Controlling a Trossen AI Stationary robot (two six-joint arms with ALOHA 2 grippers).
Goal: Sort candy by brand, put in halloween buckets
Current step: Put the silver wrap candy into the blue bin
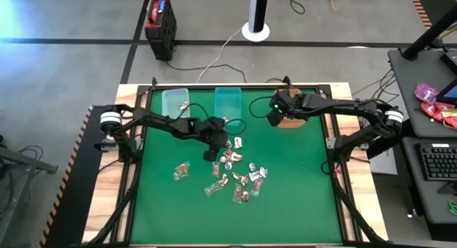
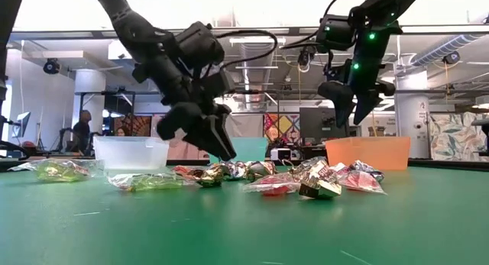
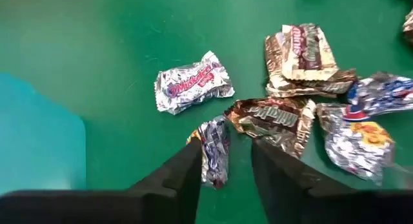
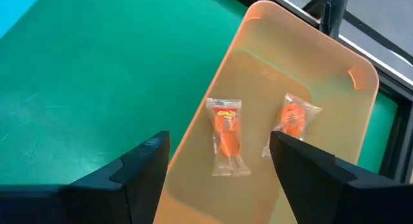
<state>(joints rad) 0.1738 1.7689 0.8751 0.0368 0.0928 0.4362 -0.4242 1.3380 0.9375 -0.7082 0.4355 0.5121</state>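
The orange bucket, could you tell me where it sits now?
High view: the orange bucket sits at the table's far edge, right of the teal bucket, beneath the open right gripper.

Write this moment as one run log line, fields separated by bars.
left claw: open over candy pile | right claw: open above orange bucket | orange bucket: two sweets inside

A red-and-black box [image 1: 160, 18] stands on the floor beyond the table's far edge, off its far-left corner. A white round stand base [image 1: 255, 30] sits on the floor nearby. Pink packets [image 1: 435, 105] and a keyboard [image 1: 437, 162] lie on the side desk [image 1: 407, 69].
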